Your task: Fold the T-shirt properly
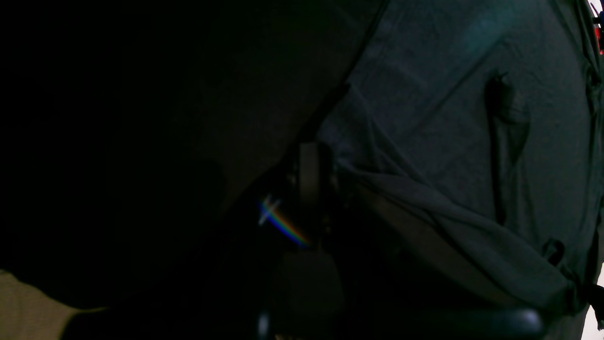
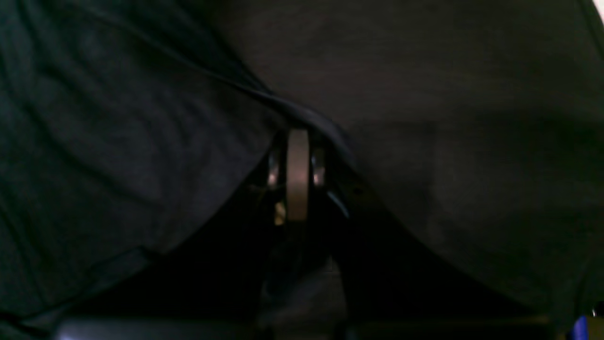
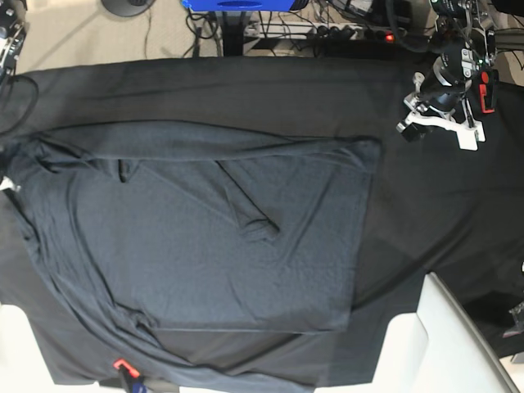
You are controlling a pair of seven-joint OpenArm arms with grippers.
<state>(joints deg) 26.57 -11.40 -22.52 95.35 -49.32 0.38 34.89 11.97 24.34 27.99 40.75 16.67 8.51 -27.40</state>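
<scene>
Both my grippers, left and right, pinched shut, only the right on a shirt edge; shirt spread on cloth.

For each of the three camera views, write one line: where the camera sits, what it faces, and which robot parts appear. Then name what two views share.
Left wrist: on the left arm, above the cloth beside the T-shirt; the left gripper is shut and empty.
Right wrist: on the right arm, close to the cloth; the right gripper is shut on the T-shirt's edge.
Base: overhead, looking down on the T-shirt spread over the black table cloth; arm parts show at the frame's edges.
Shared: all views show the same T-shirt.
</scene>
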